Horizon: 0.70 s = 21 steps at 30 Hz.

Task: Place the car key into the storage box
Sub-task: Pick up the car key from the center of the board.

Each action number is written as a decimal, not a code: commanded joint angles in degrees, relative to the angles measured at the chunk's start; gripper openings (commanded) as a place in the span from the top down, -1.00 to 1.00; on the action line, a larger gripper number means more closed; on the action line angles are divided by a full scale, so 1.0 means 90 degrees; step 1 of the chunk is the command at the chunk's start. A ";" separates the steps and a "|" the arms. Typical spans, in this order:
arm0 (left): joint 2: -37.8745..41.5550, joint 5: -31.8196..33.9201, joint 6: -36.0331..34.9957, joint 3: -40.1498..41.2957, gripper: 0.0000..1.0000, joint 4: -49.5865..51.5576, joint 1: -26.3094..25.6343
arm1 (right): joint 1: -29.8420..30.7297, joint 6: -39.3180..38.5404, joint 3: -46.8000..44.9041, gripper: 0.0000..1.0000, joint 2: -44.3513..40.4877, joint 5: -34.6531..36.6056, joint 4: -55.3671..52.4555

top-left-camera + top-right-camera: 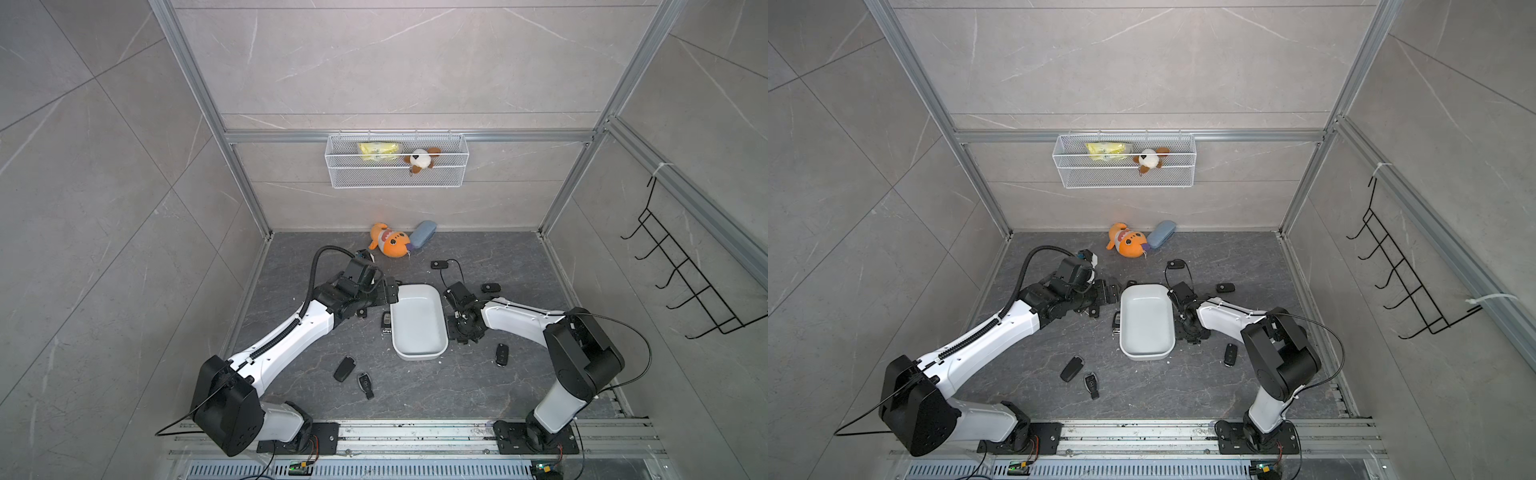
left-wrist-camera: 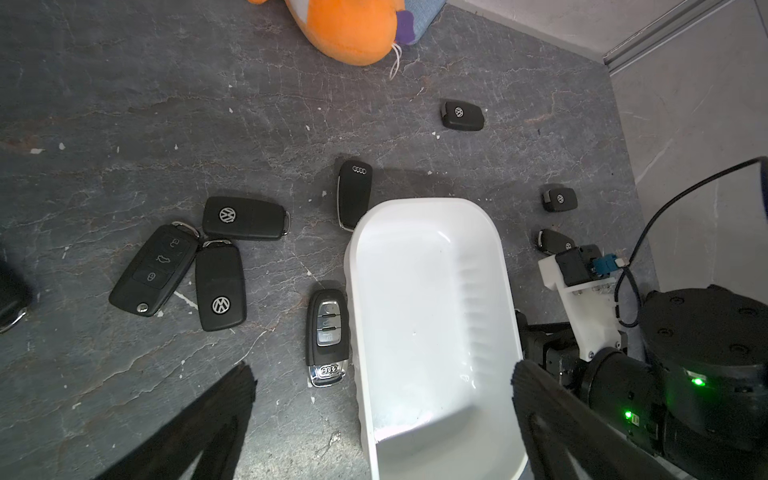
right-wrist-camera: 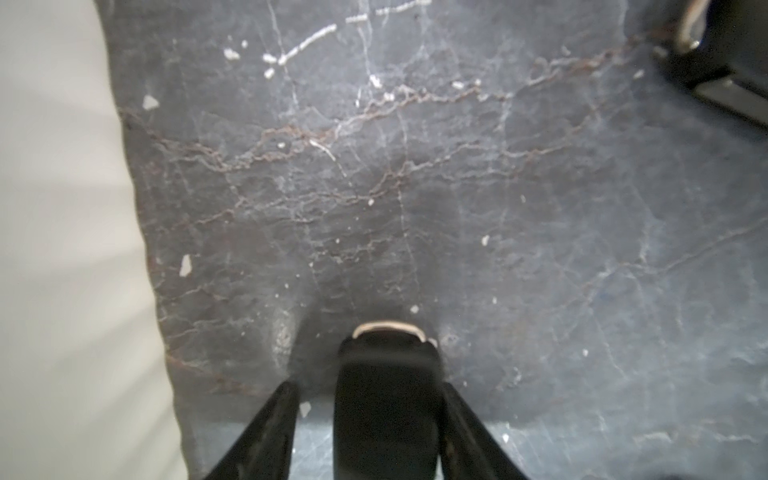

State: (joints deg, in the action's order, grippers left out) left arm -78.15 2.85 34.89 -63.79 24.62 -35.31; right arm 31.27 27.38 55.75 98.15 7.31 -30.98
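A: Where's the key (image 3: 386, 407)?

B: On the floor at the box's (image 1: 417, 322) three o'clock, just beside its wall, between the right claw's (image 3: 369, 384) fingers. I'd say it isn't pinched yet. Bare floor shows between one finger (image 3: 270, 432) and the key, while the other finger looks to be touching it.

A: And the left claw (image 2: 382, 372)?

B: Spread wide and empty, near the box's eleven o'clock corner.

A: What could go wrong?

B: An uneven close may shove the key sideways or twist it out, since it looks slick. The wall is also close, so a low carry could clip the rim and push the box.

A: Do the top views show the key?

B: No, the wrist hides it there, and only the right wrist view shows it. The left wrist view shows three keys (image 2: 195, 266) bunched together, which the left arm mostly covers from above.
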 commanded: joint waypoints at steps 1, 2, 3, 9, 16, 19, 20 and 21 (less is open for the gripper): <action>0.0218 -0.0011 0.0085 -0.0079 -1.00 -0.0207 0.0027 | 0.0015 0.0116 -0.0152 0.09 0.0089 0.0175 -0.0105; 0.0204 -0.0010 0.0101 -0.0106 -1.00 -0.0157 0.0029 | 0.0017 0.0132 -0.0162 0.10 0.0079 0.0174 -0.0107; 0.0188 -0.0004 0.0116 -0.0126 -1.00 -0.0114 0.0027 | 0.0027 0.0142 -0.0167 0.14 0.0059 0.0175 -0.0104; 0.0255 0.0114 0.0136 -0.0120 -1.00 -0.0045 0.0027 | 0.0014 0.0207 -0.0199 0.22 -0.0223 0.0189 -0.0186; 0.0327 0.0094 0.0195 -0.0129 -1.00 -0.0070 0.0027 | 0.0012 0.0263 -0.0004 0.33 -0.0700 0.0319 -0.0569; 0.0394 0.0124 0.0195 -0.0110 -1.00 -0.0070 0.0027 | 0.0012 0.0261 0.0240 0.32 -0.0905 0.0398 -0.0853; 0.0428 0.0157 0.0193 -0.0100 -1.00 -0.0070 0.0027 | 0.0012 0.0251 0.0345 0.31 -0.0974 0.0435 -0.0954; 0.0455 0.0181 0.0207 -0.0091 -1.00 -0.0070 0.0027 | 0.0010 0.0241 0.0458 0.30 -0.1031 0.0484 -0.1058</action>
State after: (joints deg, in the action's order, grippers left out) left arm -76.66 3.22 36.10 -63.79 24.40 -35.31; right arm 31.27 28.93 56.73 91.53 9.45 -36.62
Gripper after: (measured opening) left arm 0.999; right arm 0.368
